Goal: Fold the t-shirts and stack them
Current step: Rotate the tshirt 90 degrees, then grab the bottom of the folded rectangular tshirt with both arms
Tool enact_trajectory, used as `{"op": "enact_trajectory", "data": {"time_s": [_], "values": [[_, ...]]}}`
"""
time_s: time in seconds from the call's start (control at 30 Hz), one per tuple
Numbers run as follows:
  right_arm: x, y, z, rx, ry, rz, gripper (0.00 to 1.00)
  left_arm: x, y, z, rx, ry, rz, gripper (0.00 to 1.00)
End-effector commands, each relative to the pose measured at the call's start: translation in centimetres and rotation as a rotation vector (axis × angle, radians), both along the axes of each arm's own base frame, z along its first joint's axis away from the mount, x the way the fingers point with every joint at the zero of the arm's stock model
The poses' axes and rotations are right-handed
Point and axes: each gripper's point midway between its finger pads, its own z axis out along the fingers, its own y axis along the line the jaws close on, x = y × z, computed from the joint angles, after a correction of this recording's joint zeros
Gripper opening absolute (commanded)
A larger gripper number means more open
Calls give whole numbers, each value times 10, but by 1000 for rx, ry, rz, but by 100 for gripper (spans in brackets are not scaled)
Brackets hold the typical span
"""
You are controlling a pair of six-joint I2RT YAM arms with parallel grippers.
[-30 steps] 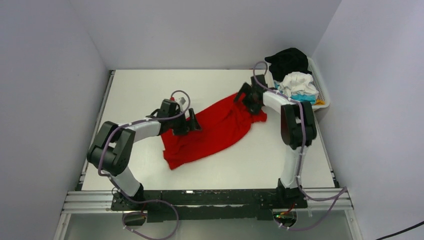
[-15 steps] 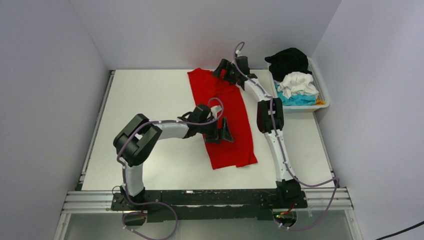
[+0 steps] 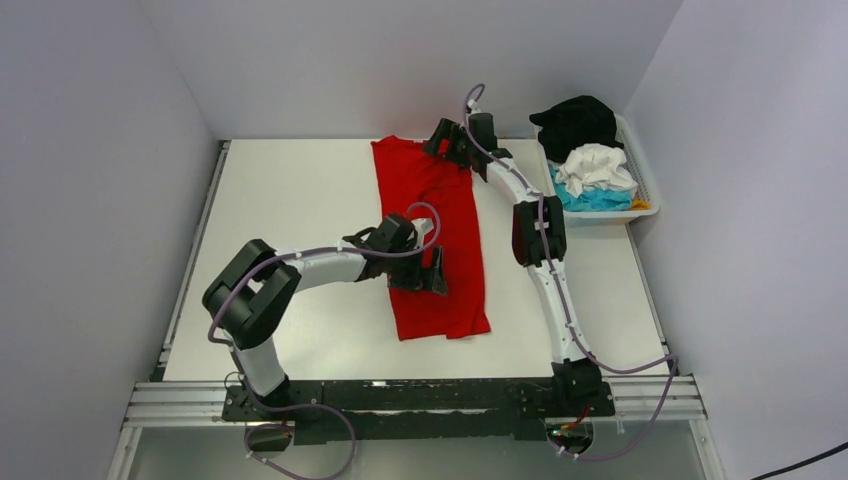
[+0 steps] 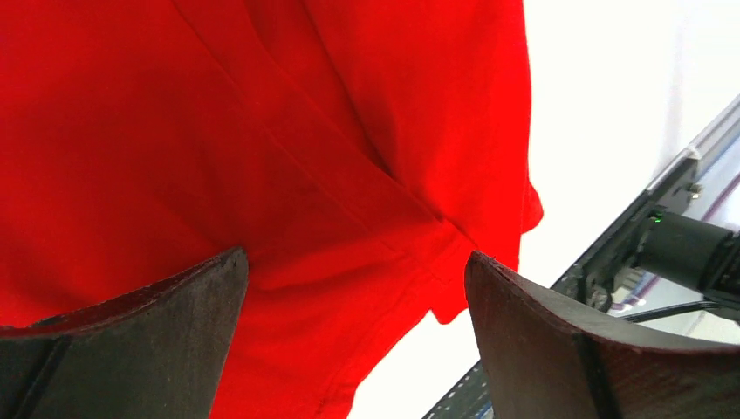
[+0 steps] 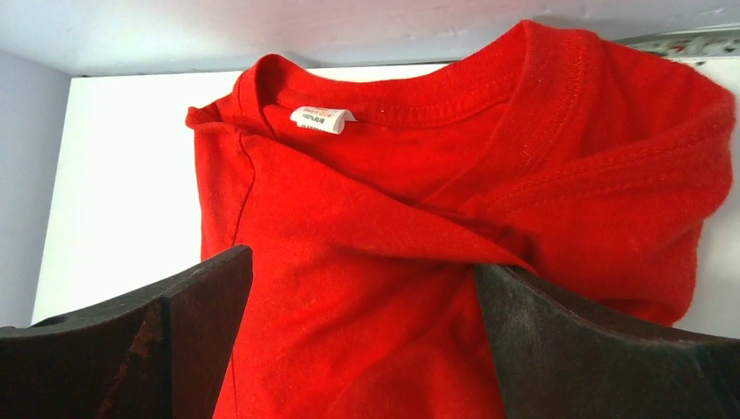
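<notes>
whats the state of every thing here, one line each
red t-shirt: laid out lengthwise on the table, creased, collar at far end
left gripper: open, over the shirt's near part
right gripper: open, at the collar end
basket: upright, holding four shirts
black t-shirt: crumpled, unfolded
white t-shirt: crumpled, unfolded
turquoise t-shirt: crumpled, partly under the white one
orange t-shirt: mostly hidden

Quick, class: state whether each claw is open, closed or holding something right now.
Left claw: open, over the red t-shirt, holding nothing.
Right claw: open, over the same shirt, holding nothing.
</notes>
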Motion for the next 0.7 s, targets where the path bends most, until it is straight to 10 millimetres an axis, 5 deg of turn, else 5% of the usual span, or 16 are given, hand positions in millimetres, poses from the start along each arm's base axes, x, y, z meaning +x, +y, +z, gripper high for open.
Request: {"op": "enact_trajectory", "data": {"time_s": [0.0, 0.1, 0.2, 0.27, 0.4, 0.43, 0.5, 0.67], "values": [[10, -24, 21, -66, -51, -33, 100, -16, 43, -27, 216, 20, -17, 99], [17, -35, 41, -95, -94, -77, 100, -3, 44, -10, 241, -14, 28, 99], [14, -32, 84, -98, -178, -34, 100, 6, 19, 28, 123, -91, 18, 99], [6, -30, 117, -116, -231, -1, 100, 6, 6, 53, 52, -149, -6, 99], [-17, -57, 160, -222, -272, -76, 100, 0, 4, 84, 38, -224, -19, 100], [-31, -67, 178, -241, -279, -107, 100, -4, 8, 86, 38, -228, -12, 99], [-63, -76, 177, -264, -232, -108, 100, -12, 20, 83, 44, -227, 10, 100], [-195, -88, 116, -310, 9, -137, 100, -38, 57, 57, 90, -189, 76, 99]]}}
